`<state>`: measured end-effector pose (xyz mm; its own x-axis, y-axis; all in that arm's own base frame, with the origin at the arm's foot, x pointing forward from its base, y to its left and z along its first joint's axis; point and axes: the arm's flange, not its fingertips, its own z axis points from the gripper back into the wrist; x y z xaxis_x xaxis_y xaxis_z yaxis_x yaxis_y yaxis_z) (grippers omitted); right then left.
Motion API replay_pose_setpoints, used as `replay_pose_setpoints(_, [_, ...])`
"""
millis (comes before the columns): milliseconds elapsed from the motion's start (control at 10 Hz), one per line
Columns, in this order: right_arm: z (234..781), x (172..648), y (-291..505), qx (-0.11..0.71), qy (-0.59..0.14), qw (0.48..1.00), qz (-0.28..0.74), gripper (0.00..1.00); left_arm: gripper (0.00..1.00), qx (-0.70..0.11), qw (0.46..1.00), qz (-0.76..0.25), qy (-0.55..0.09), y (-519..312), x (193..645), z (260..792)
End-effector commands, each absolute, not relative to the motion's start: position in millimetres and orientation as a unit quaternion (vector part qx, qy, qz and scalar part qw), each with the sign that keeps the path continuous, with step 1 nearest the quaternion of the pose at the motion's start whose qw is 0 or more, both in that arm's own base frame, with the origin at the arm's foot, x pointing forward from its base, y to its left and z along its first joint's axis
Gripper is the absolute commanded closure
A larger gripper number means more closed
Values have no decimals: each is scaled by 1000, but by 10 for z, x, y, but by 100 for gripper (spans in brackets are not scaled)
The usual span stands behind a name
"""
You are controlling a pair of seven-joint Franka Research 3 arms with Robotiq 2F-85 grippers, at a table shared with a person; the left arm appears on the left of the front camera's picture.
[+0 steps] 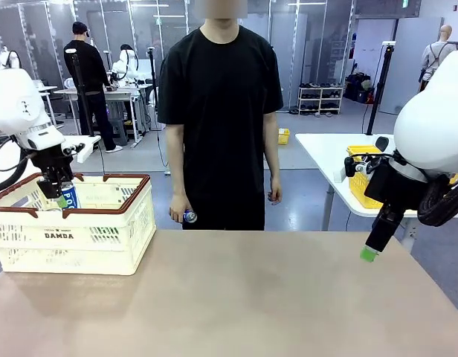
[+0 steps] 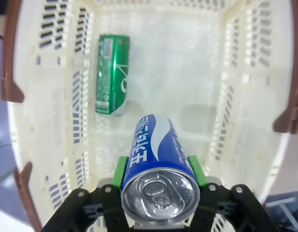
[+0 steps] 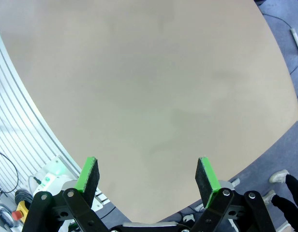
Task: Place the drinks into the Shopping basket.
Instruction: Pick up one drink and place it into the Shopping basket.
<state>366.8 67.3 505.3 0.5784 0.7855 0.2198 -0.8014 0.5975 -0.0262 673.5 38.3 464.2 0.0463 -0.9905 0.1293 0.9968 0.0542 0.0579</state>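
Blue can [image 2: 157,164] sits closest to the left wrist camera, pinched by left gripper [image 2: 158,169] over the Shopping basket [image 2: 47,145]. Green can [image 2: 111,74] lies flat on the basket floor, off to one side. Risk: dropped from this height, the blue can may dent or roll into the green one. Right gripper [image 3: 146,176] hangs spread wide over bare table [image 3: 139,72], holding nothing. Person's hand [image 1: 180,213] holds another can [image 1: 189,216] beyond the table's far edge.
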Motion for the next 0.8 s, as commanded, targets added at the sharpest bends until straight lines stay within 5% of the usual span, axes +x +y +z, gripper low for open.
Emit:
replay_pose_setpoints(0, [5064, 3666, 664, 35, -102, 888, 447, 0, 42, -40, 711, -698, -73, 425, 6874, 4622])
replay_pose_setpoints(700, [5064, 3666, 664, 35, -102, 888, 447, 0, 42, -68, 710, -698, -53, 411, 7013, 4090])
